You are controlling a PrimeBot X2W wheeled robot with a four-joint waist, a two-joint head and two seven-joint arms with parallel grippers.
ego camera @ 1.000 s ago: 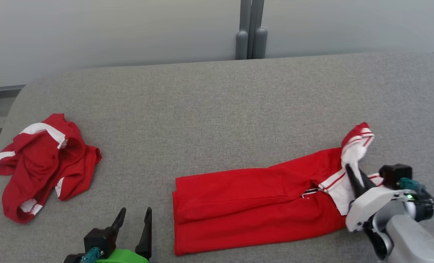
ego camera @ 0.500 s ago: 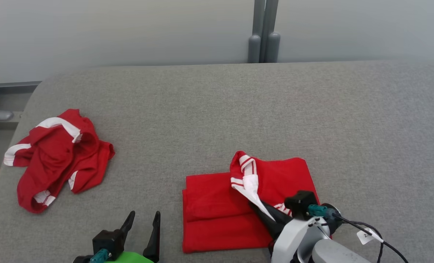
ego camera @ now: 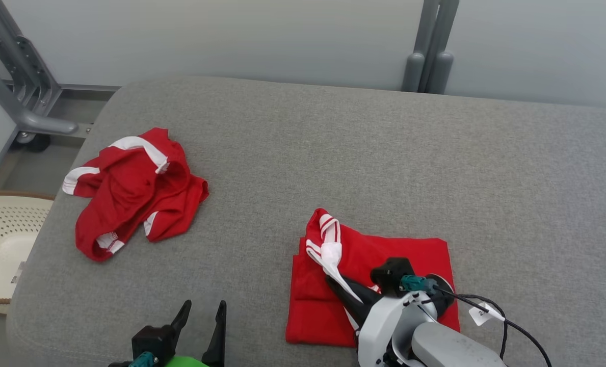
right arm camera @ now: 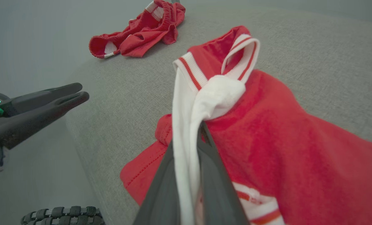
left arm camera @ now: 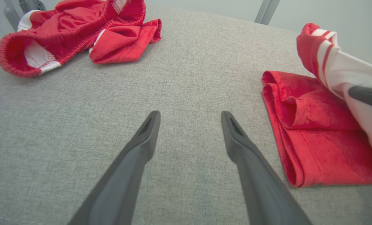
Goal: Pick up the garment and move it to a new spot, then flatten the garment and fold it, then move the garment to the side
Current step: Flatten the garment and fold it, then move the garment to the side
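The garment (ego camera: 394, 252) is red with a white, red-striped band and lies folded on the grey padded table (ego camera: 282, 142), near the front right. My right gripper (ego camera: 333, 283) is shut on the white band (right arm camera: 211, 93), holding it raised over the garment's (right arm camera: 282, 140) left half; in the right wrist view the gripper (right arm camera: 201, 125) has white cloth pinched between its fingers. My left gripper (ego camera: 203, 306) stands open and holds nothing, at the front edge, left of the garment (left arm camera: 298, 125). In its own view the left gripper (left arm camera: 190, 114) hovers over bare table.
A second crumpled red and white garment (ego camera: 134, 188) lies at the table's left. A pale perforated basket (ego camera: 2, 239) stands off the left edge, with a grey metal frame (ego camera: 22, 102) behind it. A grey post (ego camera: 430, 56) rises behind the table.
My right gripper has carried the white band leftward over the garment, folding it to about half its length. The head camera has turned left. The left gripper has stayed open.
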